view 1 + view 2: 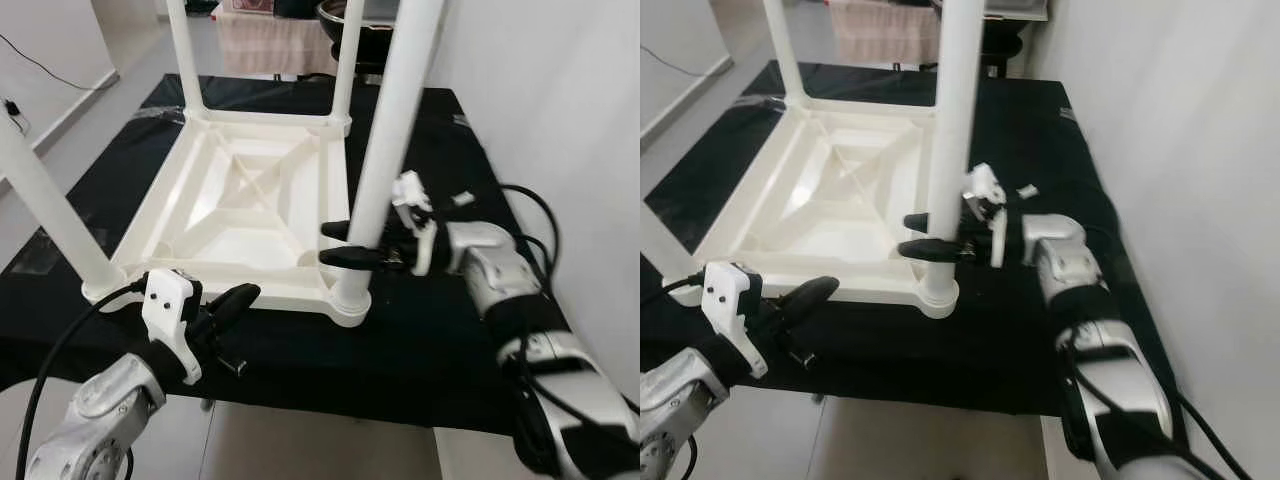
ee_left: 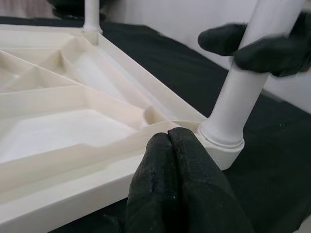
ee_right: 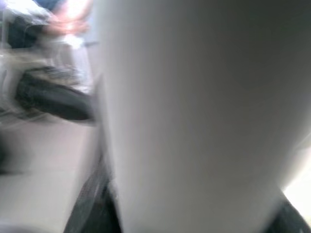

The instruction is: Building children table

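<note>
A white plastic children's table [image 1: 240, 200] lies upside down on a black-covered surface, with its legs pointing up. The near right leg [image 1: 385, 150] stands in its corner socket [image 1: 350, 300]. My right gripper [image 1: 338, 243] is shut on this leg a little above the socket, one black finger on each side; its fingers [image 2: 252, 46] also show in the left wrist view, and the leg [image 3: 194, 116] is close and blurred in the right wrist view. My left gripper [image 1: 245, 293] is shut and empty, its tip [image 2: 168, 136] at the tabletop's front rim beside that socket.
The black cloth [image 1: 430, 340] ends well in front of the table's rim. A white wall runs close along the right, with black cables [image 1: 530, 200] beside my right arm. A small white scrap [image 1: 462, 198] lies on the cloth. Dark furniture [image 1: 350, 30] stands behind.
</note>
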`<state>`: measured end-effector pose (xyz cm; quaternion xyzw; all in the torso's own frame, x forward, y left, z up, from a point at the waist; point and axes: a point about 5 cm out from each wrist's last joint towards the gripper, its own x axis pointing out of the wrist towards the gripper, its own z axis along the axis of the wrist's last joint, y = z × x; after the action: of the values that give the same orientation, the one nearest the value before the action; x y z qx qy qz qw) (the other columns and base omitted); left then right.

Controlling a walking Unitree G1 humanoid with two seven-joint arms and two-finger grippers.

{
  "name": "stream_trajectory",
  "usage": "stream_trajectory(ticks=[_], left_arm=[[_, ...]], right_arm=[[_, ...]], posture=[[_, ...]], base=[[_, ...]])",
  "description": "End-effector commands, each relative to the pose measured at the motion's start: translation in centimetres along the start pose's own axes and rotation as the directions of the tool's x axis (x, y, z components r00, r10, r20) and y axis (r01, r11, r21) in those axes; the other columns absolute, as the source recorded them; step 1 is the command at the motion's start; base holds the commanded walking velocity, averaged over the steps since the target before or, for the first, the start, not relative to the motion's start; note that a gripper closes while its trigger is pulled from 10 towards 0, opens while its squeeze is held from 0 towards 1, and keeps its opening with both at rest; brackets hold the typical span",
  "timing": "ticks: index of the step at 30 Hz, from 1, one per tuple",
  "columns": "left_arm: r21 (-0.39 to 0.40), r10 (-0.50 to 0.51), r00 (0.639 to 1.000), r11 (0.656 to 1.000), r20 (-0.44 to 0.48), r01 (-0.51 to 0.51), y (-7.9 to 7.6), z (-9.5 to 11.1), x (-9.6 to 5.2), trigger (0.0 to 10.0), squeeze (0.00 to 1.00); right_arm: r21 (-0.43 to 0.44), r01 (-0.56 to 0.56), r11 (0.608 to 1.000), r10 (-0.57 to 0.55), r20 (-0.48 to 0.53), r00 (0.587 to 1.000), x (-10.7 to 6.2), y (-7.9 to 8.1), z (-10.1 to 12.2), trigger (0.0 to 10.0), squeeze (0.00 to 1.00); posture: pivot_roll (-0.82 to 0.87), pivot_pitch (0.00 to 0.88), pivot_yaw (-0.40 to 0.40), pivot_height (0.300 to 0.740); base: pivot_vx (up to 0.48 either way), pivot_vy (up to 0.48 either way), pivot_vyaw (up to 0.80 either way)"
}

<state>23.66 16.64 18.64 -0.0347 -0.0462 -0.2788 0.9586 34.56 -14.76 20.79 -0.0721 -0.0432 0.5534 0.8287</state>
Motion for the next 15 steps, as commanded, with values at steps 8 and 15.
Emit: stream_trajectory(ticks=[8, 15], left_arm=[[-0.002, -0.001, 1.0, 1.0, -0.025, 0.001, 0.9, -0.2, -0.2, 10.0, 0.0], [-0.001, 0.011, 1.0, 1.0, -0.026, -0.011, 0.9, -0.5, 0.0, 10.0, 0.0]], right_arm=[[0.043, 0.551, 0.833, -0.53, -0.222, 0.818, 3.4, 7.2, -5.4, 0.0, 0.0], [0.1, 0.539, 0.837, -0.507, -0.23, 0.831, 5.0, 7.7, -4.8, 10.0, 0.0]], posture=[[0.0, 0.178, -0.029, 0.74], [0.03, 0.148, -0.051, 0.74]], base=[[0.0, 0.0, 0.0], [0.0, 0.0, 0.0]])
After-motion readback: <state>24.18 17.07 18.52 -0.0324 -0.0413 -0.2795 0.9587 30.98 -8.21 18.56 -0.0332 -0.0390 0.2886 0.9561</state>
